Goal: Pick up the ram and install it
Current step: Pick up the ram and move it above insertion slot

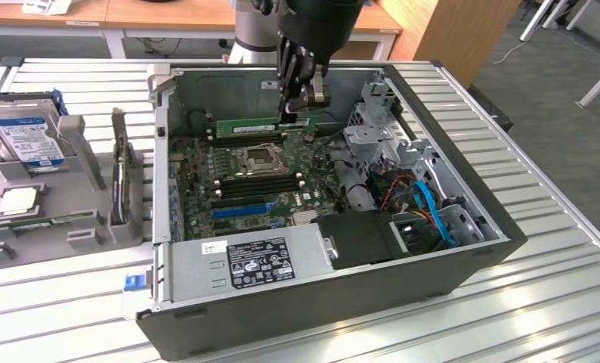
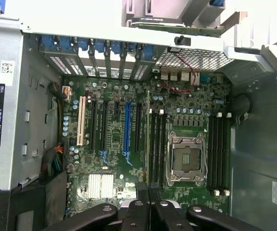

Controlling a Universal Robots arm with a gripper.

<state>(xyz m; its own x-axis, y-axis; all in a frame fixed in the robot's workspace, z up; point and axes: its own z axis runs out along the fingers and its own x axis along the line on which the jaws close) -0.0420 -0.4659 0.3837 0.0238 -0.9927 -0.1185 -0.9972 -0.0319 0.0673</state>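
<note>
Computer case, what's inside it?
A green motherboard with a processor socket and black memory slots, a grey power supply box and blue cables. The end effector holds the ram above the board. Whatever lies under the power supply box is covered.

One gripper, one computer case

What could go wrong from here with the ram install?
The fingers seem to pinch the ram near one end, so it may tilt when pressed. In the wrist view its edge looks beside the memory slots, not clearly over one, so it could land on the board or the open processor socket.
</note>
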